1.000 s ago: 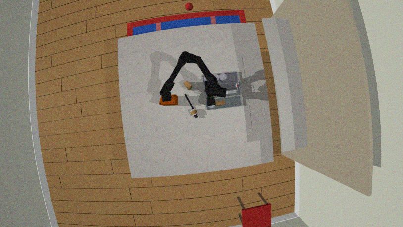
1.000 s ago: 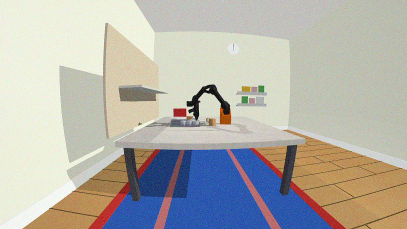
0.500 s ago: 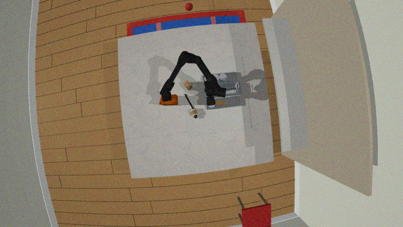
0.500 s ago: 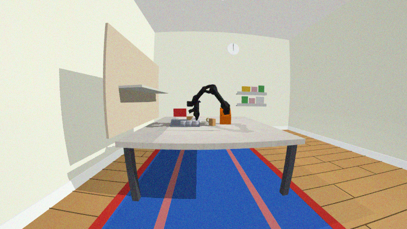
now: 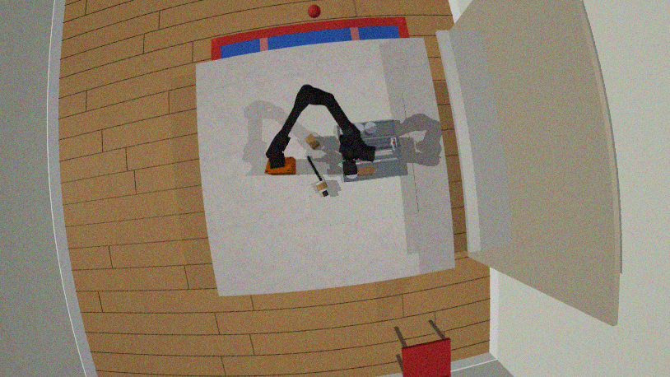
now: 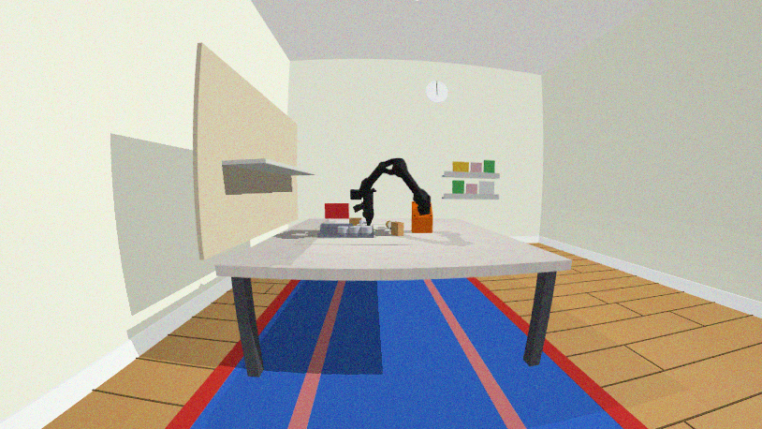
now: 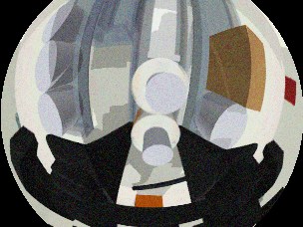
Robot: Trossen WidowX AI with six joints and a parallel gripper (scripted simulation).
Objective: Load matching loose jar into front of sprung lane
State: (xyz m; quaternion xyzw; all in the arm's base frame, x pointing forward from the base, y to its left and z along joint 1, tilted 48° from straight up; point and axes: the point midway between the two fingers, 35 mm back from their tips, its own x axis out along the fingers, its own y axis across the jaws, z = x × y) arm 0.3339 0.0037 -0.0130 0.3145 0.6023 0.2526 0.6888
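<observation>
Gripper (image 7: pixel 154 188) clamped on the pale loose jar (image 7: pixel 157 144) at the pusher rack's (image 5: pixel 381 150) front, toward the worktop's right edge, the lane jar (image 7: pixel 161 88) just ahead; misaligned pushing could jam or tip it.

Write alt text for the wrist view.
The gripper holds a pale jar at the front of a grey lane rack, a matching jar just beyond it in the same lane. A brown box sits to the right.
</observation>
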